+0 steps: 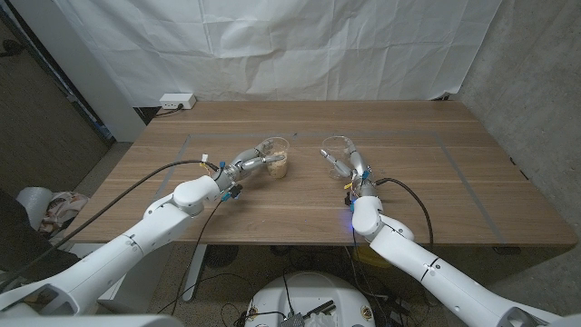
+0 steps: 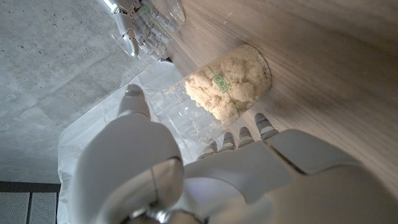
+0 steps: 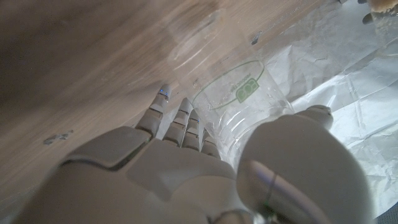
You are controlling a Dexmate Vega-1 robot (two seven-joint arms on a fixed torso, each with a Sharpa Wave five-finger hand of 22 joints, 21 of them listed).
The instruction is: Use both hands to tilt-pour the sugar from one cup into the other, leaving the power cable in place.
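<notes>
The left hand (image 1: pixel 247 162) is open around the clear plastic cup of pale granular sugar (image 1: pixel 276 156), while the right hand (image 1: pixel 349 168) is open around the empty clear plastic cup (image 1: pixel 338 147) beside it.

We see a clear sugar-filled cup (image 1: pixel 276 158) at our open left hand (image 1: pixel 247 163), an empty clear cup (image 1: pixel 339 151) upright at our open right hand (image 1: pixel 352 167).
</notes>
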